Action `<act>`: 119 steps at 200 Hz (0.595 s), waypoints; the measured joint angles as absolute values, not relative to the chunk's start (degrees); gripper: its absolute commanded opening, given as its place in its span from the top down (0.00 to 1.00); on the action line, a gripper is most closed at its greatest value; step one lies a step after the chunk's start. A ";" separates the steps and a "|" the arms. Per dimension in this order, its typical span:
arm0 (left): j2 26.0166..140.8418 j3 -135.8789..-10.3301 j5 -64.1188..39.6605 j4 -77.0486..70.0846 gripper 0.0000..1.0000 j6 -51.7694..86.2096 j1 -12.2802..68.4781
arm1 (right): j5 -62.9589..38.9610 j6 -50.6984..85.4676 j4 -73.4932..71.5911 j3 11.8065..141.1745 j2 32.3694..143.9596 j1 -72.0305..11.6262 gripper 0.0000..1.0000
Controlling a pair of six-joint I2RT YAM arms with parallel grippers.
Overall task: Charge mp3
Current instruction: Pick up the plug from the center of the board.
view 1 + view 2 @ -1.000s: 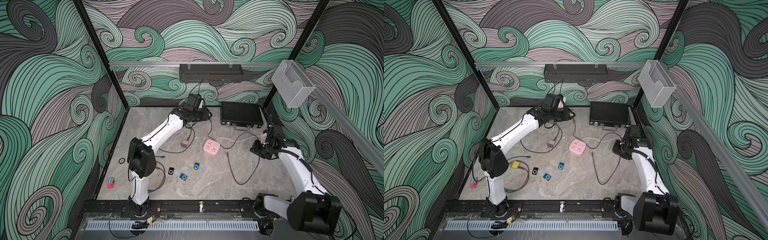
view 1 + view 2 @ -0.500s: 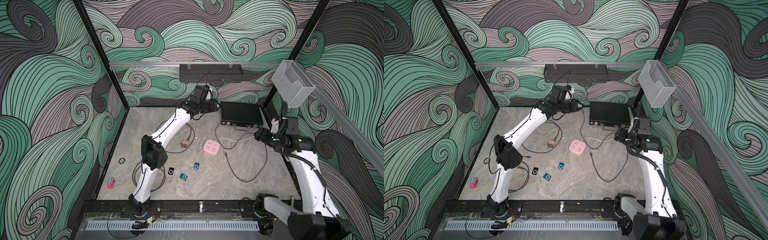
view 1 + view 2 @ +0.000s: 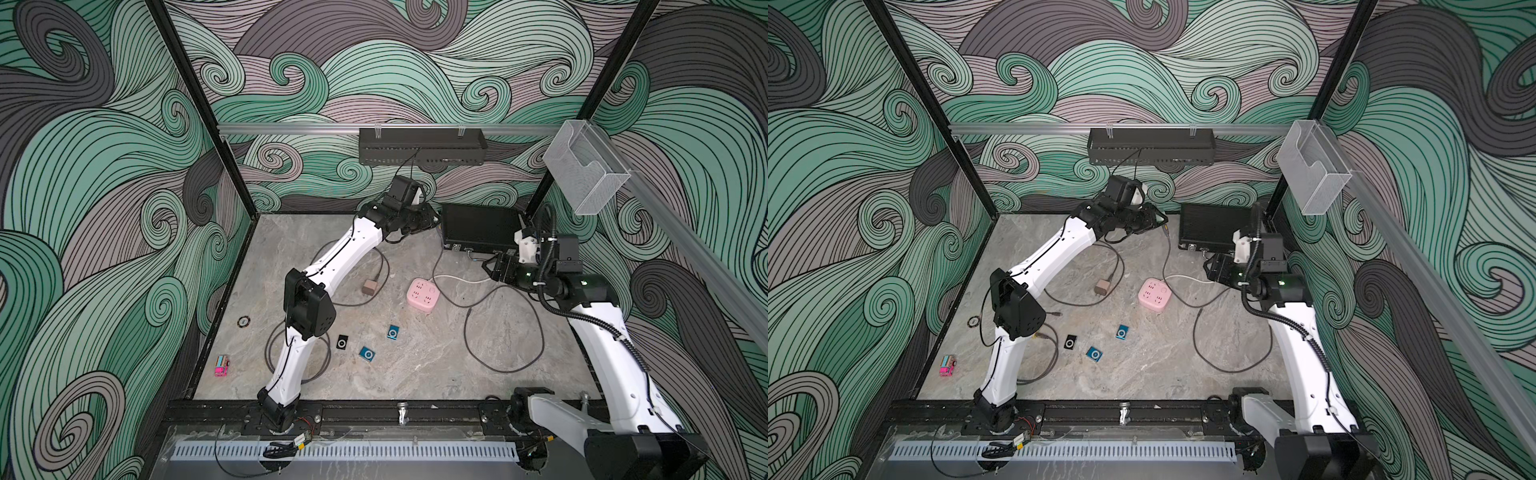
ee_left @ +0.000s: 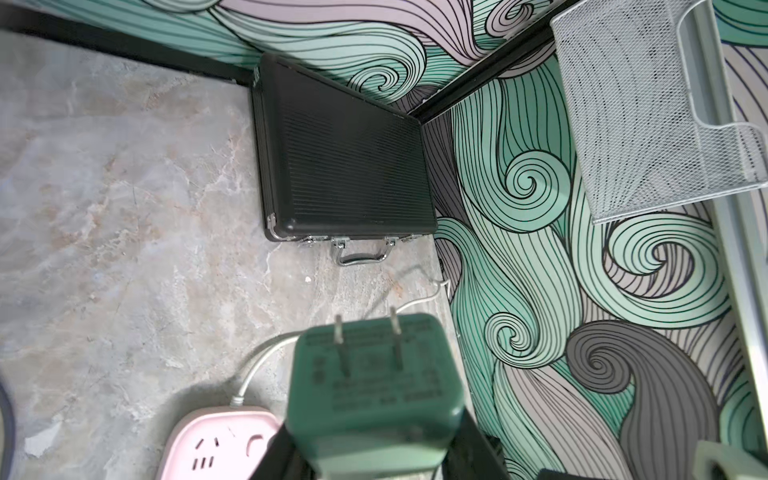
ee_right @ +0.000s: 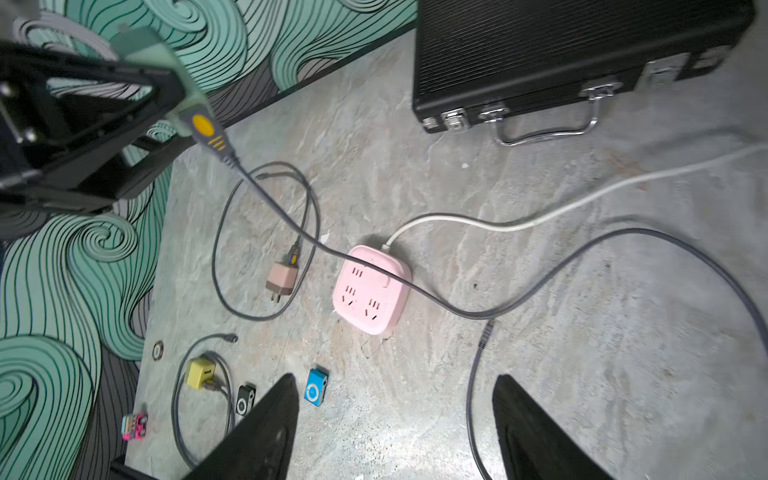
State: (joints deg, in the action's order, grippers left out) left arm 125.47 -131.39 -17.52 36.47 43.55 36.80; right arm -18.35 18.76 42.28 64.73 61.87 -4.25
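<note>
Lying flat on the left half of the bench (image 3: 415,374), the three mp3 players had no lead in them: a black player (image 3: 342,342), a nearer blue player (image 3: 367,353) just beside it, and a farther blue player (image 3: 393,331). Behind them the left tool (image 3: 426,217) was raised near the back wall, clamped on a green charger (image 4: 374,386) whose two prongs stuck out bare. A grey cable (image 5: 270,196) ran from the charger down past a corner of the pink power strip (image 3: 423,294), and its free end (image 5: 484,336) lay on the bench to the strip's right. Farther right, the right tool (image 5: 397,378) hovered in front of the black case (image 3: 478,228), jaws wide and empty. The step in hand looked like plugging in the charger. Next, the prongs would need lining up with a two-slot socket and pressing straight down, before the free end goes to a player.
</note>
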 measured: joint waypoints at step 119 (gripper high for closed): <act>118.80 -116.29 -26.94 31.48 0.73 57.49 37.10 | -14.61 13.76 18.52 61.56 70.78 -17.80 0.29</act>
State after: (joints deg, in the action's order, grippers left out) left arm 118.80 -116.29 -26.94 31.48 57.49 37.10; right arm -14.61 13.76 18.52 61.56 70.78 -17.80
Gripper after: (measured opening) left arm 0.386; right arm 0.714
